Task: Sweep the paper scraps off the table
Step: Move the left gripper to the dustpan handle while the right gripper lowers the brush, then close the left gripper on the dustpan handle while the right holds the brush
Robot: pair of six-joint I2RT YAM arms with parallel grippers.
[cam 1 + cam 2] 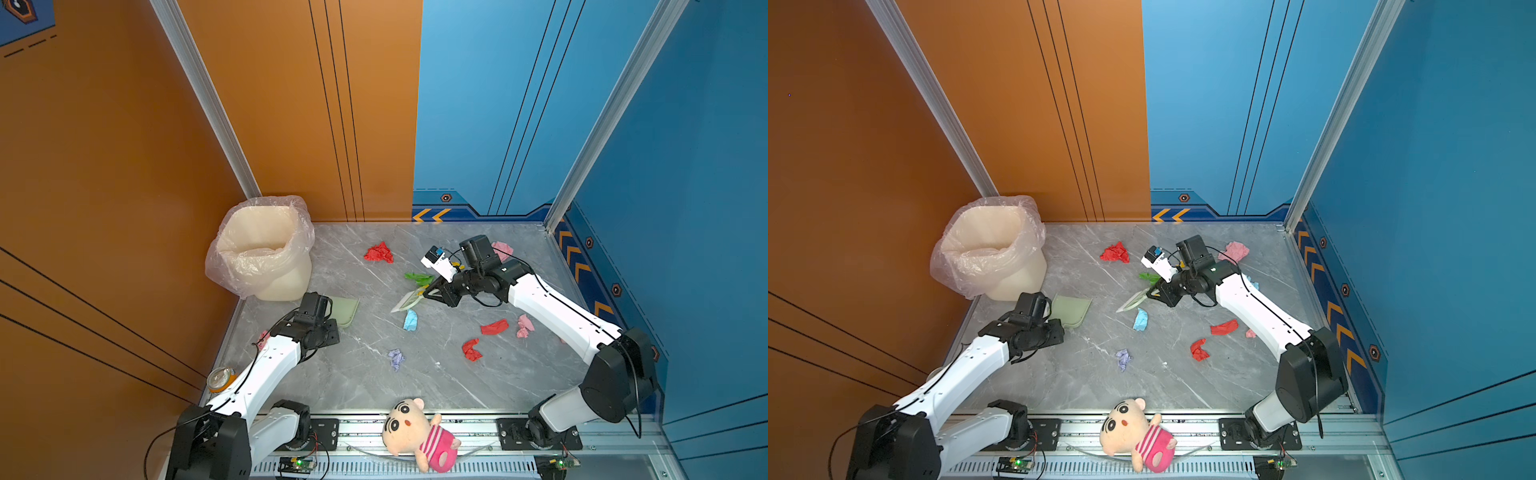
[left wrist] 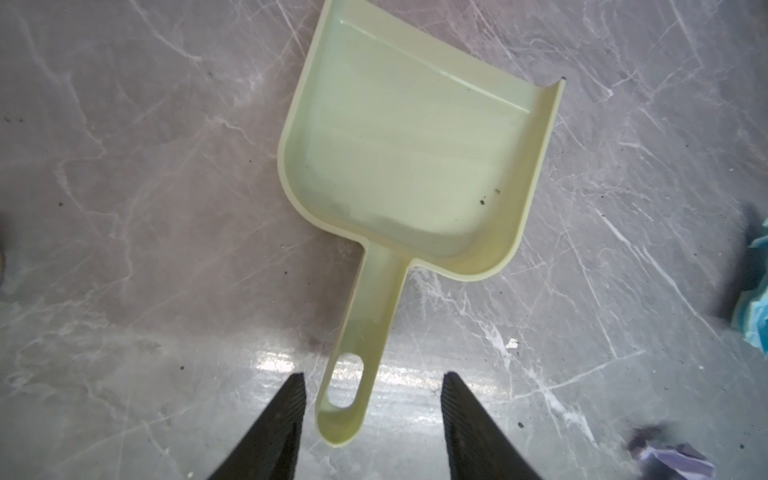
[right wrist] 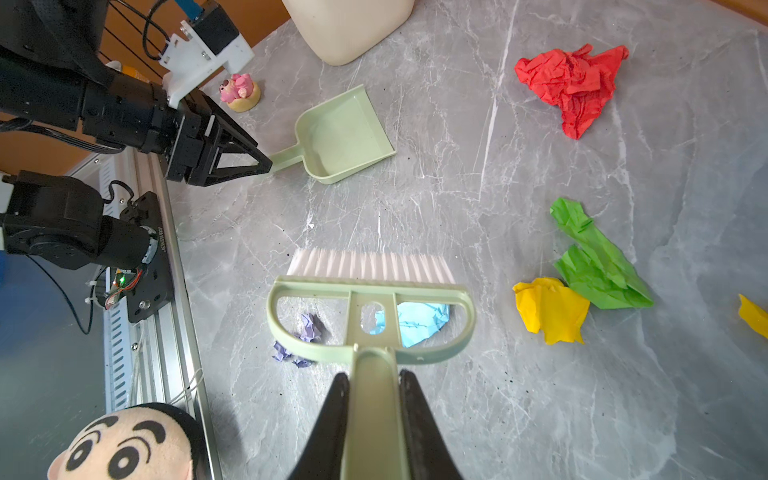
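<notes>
Paper scraps (image 1: 379,252) lie scattered over the desk (image 1: 365,374), mostly nearer the right claw (image 3: 370,374), which clamps the brush (image 3: 365,291). Jaws apart, the left claw (image 2: 374,378) straddles the handle end of the dustpan (image 2: 407,145), seemingly without touching; the handle runs straight ahead.

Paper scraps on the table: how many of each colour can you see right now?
Red scraps: 3
Pink scraps: 2
Yellow scraps: 2
Green scraps: 1
Light blue scraps: 2
Lilac scraps: 1
Total: at least 11; more may be hidden behind the arms.
</notes>
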